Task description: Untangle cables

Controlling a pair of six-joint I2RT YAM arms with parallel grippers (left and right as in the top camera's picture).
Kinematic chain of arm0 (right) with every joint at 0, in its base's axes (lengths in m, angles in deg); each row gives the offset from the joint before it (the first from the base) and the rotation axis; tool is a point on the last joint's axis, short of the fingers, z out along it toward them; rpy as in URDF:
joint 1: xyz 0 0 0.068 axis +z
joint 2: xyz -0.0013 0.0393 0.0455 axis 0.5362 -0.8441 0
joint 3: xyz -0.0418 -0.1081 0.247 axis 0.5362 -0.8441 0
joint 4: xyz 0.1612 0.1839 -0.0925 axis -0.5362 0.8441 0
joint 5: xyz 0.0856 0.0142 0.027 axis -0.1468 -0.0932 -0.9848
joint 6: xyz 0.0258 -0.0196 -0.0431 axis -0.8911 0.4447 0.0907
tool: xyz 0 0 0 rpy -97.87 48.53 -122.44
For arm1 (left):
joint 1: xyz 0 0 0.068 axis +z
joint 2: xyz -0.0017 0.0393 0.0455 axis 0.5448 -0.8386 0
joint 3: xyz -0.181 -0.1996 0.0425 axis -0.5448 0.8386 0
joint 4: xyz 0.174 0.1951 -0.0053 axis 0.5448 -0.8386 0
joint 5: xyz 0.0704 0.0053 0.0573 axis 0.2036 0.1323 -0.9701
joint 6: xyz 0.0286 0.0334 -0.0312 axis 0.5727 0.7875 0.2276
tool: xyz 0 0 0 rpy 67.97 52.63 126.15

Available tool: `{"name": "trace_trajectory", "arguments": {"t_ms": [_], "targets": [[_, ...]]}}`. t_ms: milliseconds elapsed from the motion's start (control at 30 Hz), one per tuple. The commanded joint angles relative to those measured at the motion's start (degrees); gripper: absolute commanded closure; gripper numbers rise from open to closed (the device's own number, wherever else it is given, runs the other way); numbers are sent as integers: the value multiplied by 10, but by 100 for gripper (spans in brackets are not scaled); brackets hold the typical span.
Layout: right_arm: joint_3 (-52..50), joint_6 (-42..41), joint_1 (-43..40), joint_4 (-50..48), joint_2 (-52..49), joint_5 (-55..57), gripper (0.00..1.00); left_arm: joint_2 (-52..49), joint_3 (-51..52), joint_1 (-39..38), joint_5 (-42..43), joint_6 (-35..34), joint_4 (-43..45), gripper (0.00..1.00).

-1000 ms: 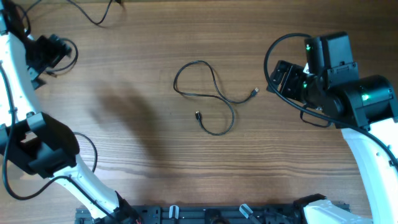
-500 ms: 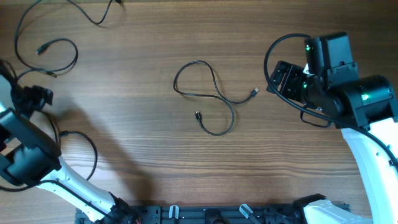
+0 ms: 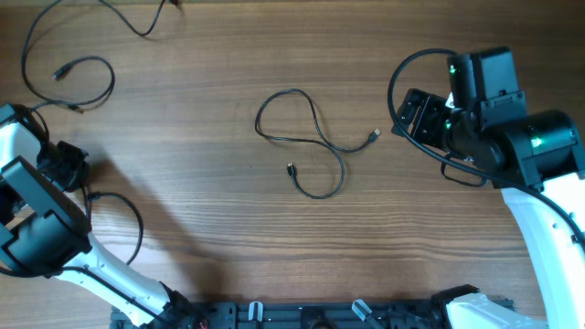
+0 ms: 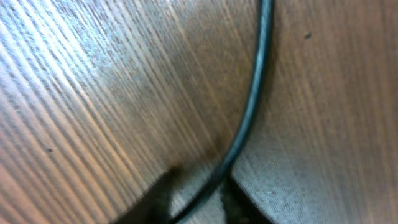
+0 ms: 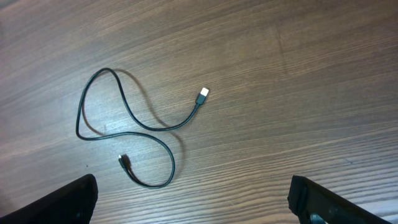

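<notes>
Centre cable: thin, black, 1 loose loop, middle of bench
Second cable: curled, far-left corner
Right claw: fingers spread wide
Left claw: blurred, grip cannot be told

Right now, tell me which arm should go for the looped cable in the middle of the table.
Right. The right end effector is open, close to the looped cable, and sees all of it in its wrist view. The left end effector sits at the left edge of the table.
</notes>
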Motion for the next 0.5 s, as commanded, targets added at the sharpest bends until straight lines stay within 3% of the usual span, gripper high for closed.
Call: {"name": "trace_trajectory", "arguments": {"t_ms": [0, 33, 233, 300, 467], "targets": [[-4, 5, -2, -1, -8, -5, 0, -17, 23, 3, 44, -1, 9, 88], [-4, 5, -2, -1, -8, -5, 0, -17, 23, 5, 62, -19, 13, 96], [-4, 6, -2, 6, -8, -5, 0, -17, 23, 56, 191, -203, 24, 96], [-4, 6, -2, 5, -8, -5, 0, -17, 23, 82, 257, -207, 51, 96], [-4, 5, -2, 3, -9, -5, 0, -17, 23, 89, 313, -224, 117, 96]]}}
